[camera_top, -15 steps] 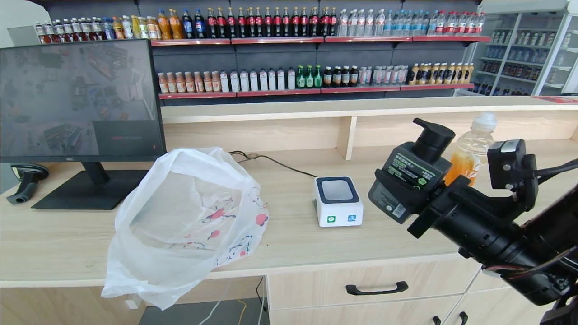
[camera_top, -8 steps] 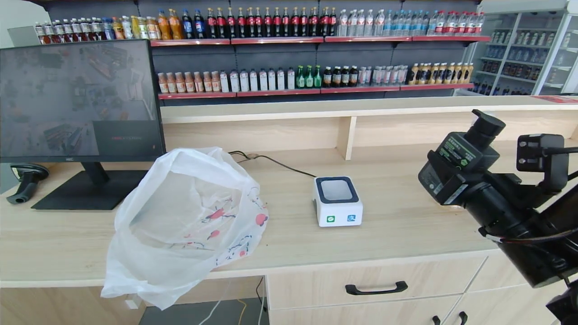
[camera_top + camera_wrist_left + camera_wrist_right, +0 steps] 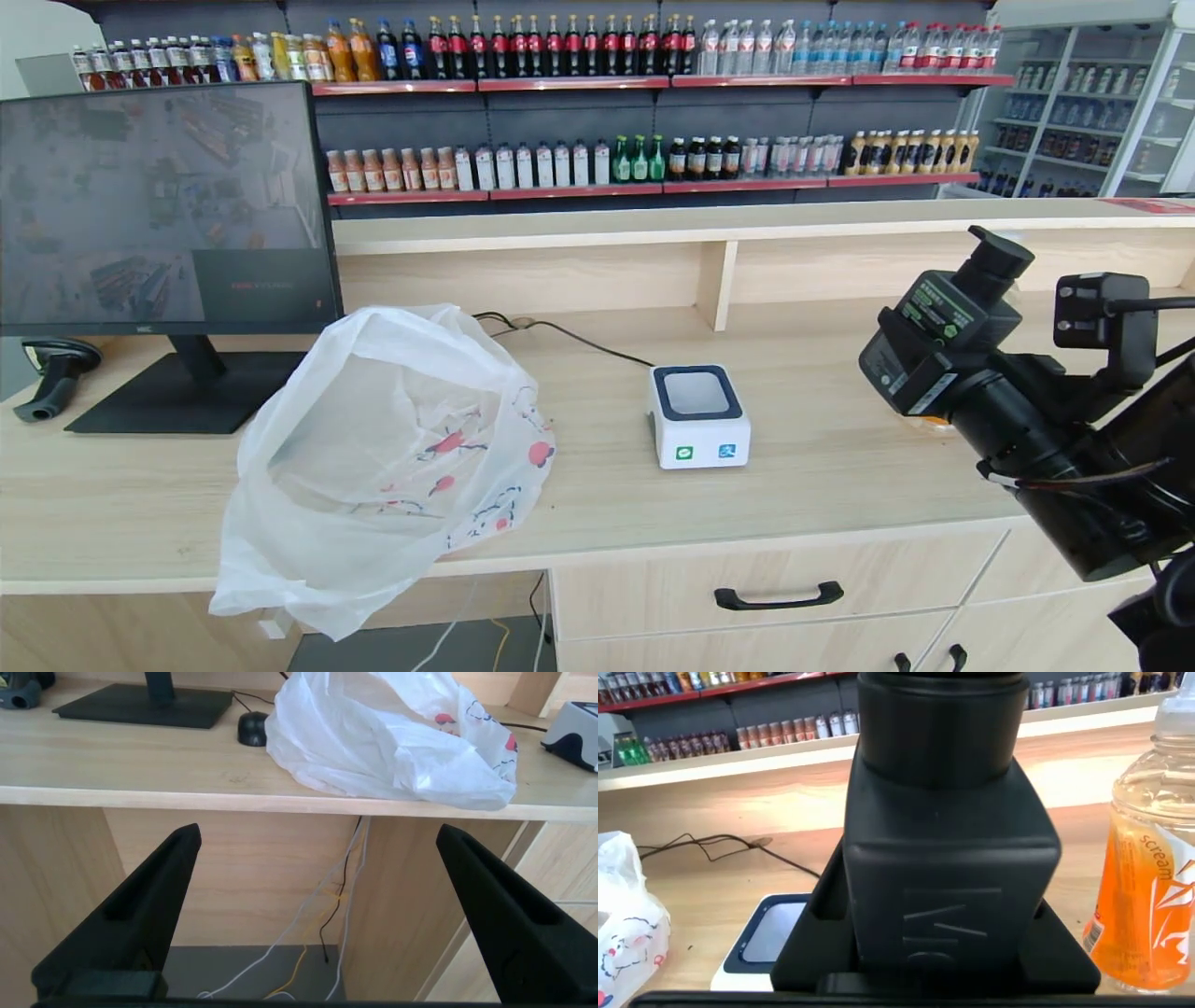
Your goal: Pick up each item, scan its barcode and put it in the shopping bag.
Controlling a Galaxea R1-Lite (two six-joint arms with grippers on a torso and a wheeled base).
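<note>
A black pump bottle (image 3: 945, 322) is held tilted above the right end of the counter, with my right gripper (image 3: 922, 371) shut on its lower body. In the right wrist view the black pump bottle (image 3: 945, 849) stands close in front of the camera. The white barcode scanner (image 3: 698, 415) sits mid-counter, left of and below the bottle. A white plastic shopping bag (image 3: 392, 457) lies open at the counter's front edge. An orange drink bottle (image 3: 1148, 877) stands upright beside the held bottle. My left gripper (image 3: 318, 919) hangs open above counter height, in front of the bag (image 3: 392, 737).
A monitor (image 3: 163, 210) on a black stand fills the counter's left end, with a handheld scanner (image 3: 51, 371) beside it. A cable (image 3: 560, 336) runs to the scanner. A raised wooden shelf (image 3: 719, 224) backs the counter. Drawers with black handles (image 3: 778, 597) are below.
My right gripper carried the black bottle right, away from the scanner, then eased slightly back left. In the head view it now covers the orange bottle.
</note>
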